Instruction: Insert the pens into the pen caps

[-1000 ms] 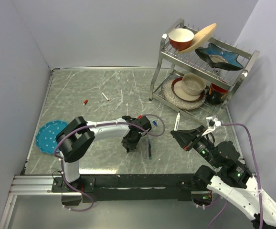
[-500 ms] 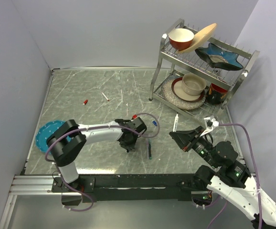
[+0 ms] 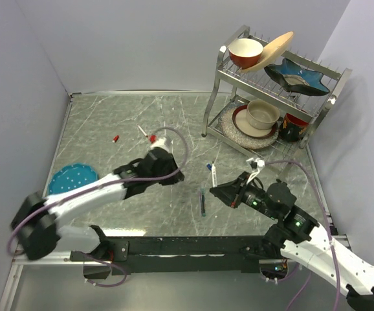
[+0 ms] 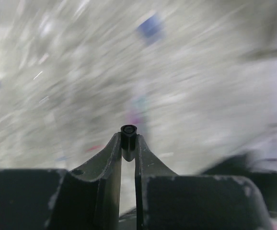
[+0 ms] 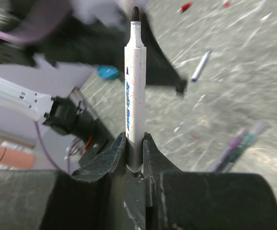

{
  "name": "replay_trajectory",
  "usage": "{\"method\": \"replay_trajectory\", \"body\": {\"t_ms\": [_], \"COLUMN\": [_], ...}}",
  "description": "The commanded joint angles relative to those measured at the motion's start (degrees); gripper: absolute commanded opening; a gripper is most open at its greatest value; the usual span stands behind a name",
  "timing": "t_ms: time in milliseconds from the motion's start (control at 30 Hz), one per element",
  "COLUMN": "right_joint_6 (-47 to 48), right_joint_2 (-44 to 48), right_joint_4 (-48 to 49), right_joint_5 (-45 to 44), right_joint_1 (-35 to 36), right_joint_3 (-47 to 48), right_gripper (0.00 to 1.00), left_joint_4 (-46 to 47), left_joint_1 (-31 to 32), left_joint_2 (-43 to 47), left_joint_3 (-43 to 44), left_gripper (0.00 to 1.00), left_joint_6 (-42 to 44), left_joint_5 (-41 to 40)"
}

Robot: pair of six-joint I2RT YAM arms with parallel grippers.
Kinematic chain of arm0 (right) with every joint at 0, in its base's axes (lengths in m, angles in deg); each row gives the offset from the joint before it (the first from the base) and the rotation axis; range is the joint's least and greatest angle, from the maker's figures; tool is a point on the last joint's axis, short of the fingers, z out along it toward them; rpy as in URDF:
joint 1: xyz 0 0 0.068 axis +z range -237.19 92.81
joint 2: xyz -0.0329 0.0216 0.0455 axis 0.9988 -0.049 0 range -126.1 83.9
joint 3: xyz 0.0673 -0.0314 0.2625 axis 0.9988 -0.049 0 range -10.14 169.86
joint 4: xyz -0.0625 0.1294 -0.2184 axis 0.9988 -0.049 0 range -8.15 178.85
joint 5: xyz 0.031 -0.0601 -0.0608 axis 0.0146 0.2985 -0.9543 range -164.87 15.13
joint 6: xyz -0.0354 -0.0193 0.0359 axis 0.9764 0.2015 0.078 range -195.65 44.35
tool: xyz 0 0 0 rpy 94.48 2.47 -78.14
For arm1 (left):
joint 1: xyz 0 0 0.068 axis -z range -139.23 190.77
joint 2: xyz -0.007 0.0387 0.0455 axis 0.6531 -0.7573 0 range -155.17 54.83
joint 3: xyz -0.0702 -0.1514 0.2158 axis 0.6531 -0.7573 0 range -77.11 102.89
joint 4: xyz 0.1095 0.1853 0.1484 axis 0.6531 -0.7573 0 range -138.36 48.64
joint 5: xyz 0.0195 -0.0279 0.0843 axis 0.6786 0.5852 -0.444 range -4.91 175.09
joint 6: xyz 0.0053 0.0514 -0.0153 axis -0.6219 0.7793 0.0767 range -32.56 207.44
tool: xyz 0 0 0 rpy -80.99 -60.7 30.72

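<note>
My left gripper (image 3: 176, 176) (image 4: 129, 143) is shut on a small black pen cap (image 4: 128, 134), with its open end facing outward. The left wrist view is blurred by motion. My right gripper (image 3: 224, 192) (image 5: 134, 143) is shut on a white pen (image 5: 134, 91) (image 3: 213, 176) with a black tip, which points up. A blue cap (image 3: 209, 166) (image 4: 150, 26) lies beside that pen's tip. A dark teal pen (image 3: 202, 202) (image 5: 241, 143) lies near the front. A white pen with a red tip (image 3: 142, 131) and a red cap (image 3: 116, 138) (image 5: 185, 6) lie at the back left. A blue-tipped pen (image 5: 199, 67) lies on the table.
A metal dish rack (image 3: 332, 97) with bowls and plates stands at the back right. A blue plate (image 3: 67, 178) lies at the left edge. Walls close off the left and back. Purple cables loop over both arms.
My left arm has lifted up and away from the teal pen, carrying the black cap. My right gripper has moved left toward the middle with the white pen.
</note>
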Motion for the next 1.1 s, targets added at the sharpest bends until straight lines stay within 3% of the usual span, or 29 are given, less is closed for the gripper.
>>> {"method": "replay_trajectory", "body": {"t_ms": [0,133,433,1067], "right_joint_6": [-2.32,-2.76,-3.29,-2.59], "right_joint_2": [-4.41,-8.8,-19.87,-25.07], "right_joint_4": [11.43,17.05,22.95,22.78], "right_joint_5": [5.86,5.24,2.52,0.94], "right_joint_1": [1.26,4.6,11.37,12.34], "right_joint_3": [-1.42,-2.04,1.3,4.12], "right_gripper": [0.0,0.0,0.0,0.0], "left_joint_4": [13.67,19.66,25.64,28.19], "left_joint_1": [-1.0,-1.18,-1.18,-1.09], "left_joint_2": [11.92,21.67,30.56,29.61], "left_joint_3": [-4.9,-9.92,-15.55,-15.72], "left_gripper": [0.01,0.01,0.01,0.01], "left_joint_6": [-8.03,-12.25,-9.63,-5.58], "left_joint_5": [-1.56,-2.53,-0.6,5.91]}}
